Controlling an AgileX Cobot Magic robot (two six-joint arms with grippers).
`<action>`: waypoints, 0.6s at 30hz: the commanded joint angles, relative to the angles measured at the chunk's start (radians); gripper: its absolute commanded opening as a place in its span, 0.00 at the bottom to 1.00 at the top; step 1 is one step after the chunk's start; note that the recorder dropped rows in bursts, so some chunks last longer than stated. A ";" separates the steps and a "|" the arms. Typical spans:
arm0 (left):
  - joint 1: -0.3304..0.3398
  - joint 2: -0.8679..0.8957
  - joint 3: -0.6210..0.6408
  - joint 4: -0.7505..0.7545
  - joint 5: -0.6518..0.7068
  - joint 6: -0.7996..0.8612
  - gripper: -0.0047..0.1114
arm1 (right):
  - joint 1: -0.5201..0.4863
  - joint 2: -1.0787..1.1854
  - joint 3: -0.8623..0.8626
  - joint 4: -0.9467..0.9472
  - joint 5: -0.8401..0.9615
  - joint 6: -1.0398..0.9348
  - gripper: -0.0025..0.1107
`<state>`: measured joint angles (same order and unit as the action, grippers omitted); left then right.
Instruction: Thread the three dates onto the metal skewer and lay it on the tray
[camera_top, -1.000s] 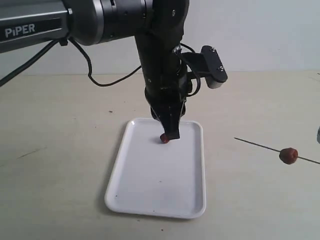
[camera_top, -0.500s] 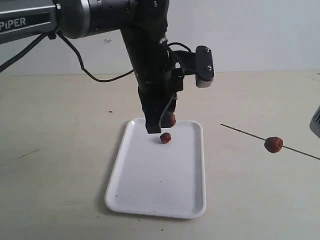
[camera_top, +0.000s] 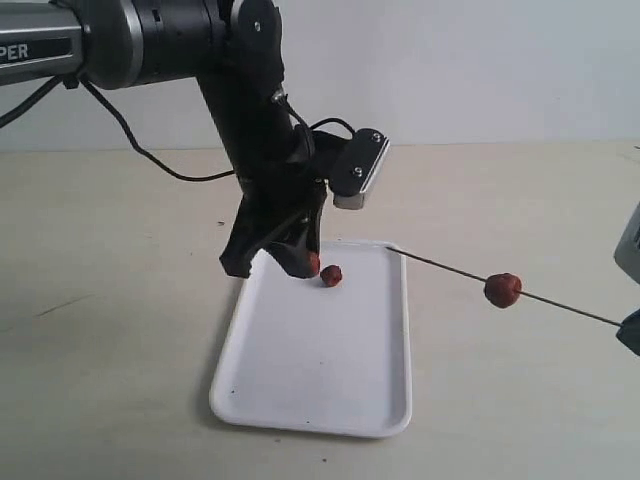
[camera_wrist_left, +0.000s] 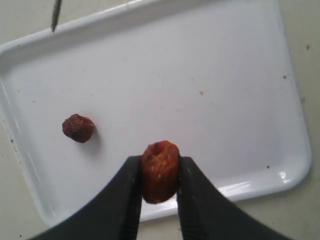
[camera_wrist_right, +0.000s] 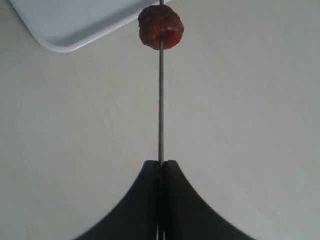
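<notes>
Pale tabletop, white tray in the middle, one loose date lying near its far end. The left gripper pinches a second date just above the tray, while the right gripper is clamped tight on the metal skewer, a third date already threaded partway along. The rod runs in from the right, bare tip over the tray's far right corner, aimed at the held date a little to its left. Line that date onto the rod's axis next, I'd say.
</notes>
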<state>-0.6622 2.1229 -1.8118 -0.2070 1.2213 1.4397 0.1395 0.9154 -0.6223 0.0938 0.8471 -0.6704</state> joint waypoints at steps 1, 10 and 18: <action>0.004 -0.006 0.005 0.029 0.000 0.057 0.26 | -0.005 -0.008 0.006 0.085 0.000 -0.065 0.02; 0.004 -0.006 0.005 -0.016 0.000 0.183 0.26 | -0.005 -0.008 0.006 0.221 0.037 -0.227 0.02; 0.004 -0.006 0.005 -0.060 0.000 0.228 0.26 | -0.005 -0.008 0.006 0.221 0.033 -0.227 0.02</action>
<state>-0.6622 2.1229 -1.8118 -0.2324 1.2213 1.6495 0.1395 0.9117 -0.6223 0.3034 0.8838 -0.8877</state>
